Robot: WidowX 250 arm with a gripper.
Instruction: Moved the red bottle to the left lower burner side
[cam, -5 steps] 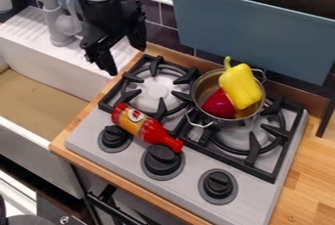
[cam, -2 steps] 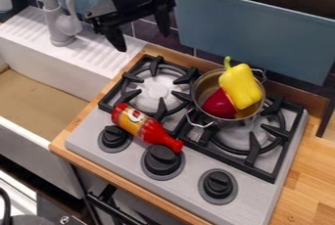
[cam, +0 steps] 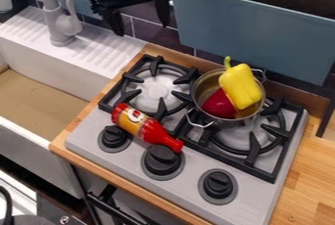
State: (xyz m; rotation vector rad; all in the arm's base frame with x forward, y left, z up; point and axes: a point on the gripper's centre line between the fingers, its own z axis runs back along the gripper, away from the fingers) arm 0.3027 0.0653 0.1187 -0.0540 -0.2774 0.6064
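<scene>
red bottle near knobs | pot on grate | yellow pepper in pot

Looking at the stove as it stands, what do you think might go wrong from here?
The red bottle lies on its side along the front of the left burner grate, so a nudge might roll it. Its narrow end is right by the middle knob, which a regrasp could bump. The yellow pepper sticks up out of the pot and might topple if knocked.
</scene>
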